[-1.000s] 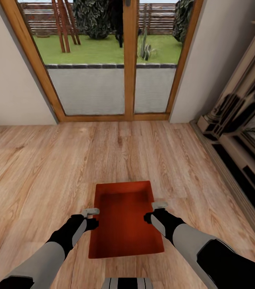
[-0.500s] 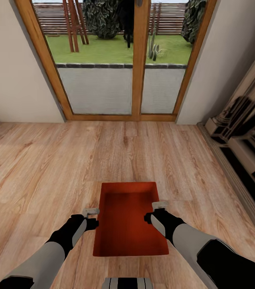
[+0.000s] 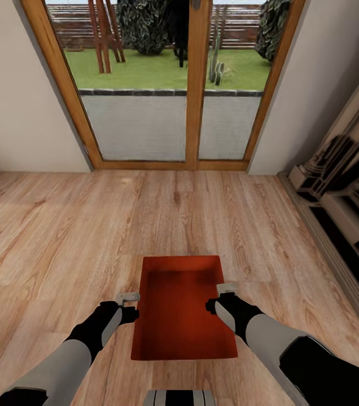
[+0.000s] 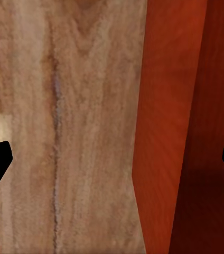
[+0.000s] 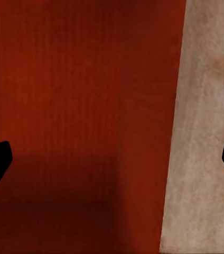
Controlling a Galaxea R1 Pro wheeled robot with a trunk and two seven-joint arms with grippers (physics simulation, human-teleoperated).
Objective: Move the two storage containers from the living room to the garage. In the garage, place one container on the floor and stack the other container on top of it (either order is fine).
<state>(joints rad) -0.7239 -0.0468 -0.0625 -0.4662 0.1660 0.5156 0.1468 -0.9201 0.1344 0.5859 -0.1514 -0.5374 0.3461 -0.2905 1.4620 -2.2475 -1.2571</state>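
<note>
Glass doors (image 3: 162,84) face you across bare wood floor (image 3: 61,237), your left claw (image 3: 127,297) and right claw (image 3: 226,288) spread wide astride the red bin's (image 3: 180,310) side walls, gripping nothing.

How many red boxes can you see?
1. The red box sits on the wood floor between the left hand and the right hand, in front of the glass doors. Another may be out of sight.

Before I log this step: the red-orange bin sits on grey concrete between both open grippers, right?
Not quite. The storage container lies on light wood plank floor, not grey concrete, as the head view shows. The rest holds: the left gripper and right gripper flank it, fingers spread over each side wall.
</note>
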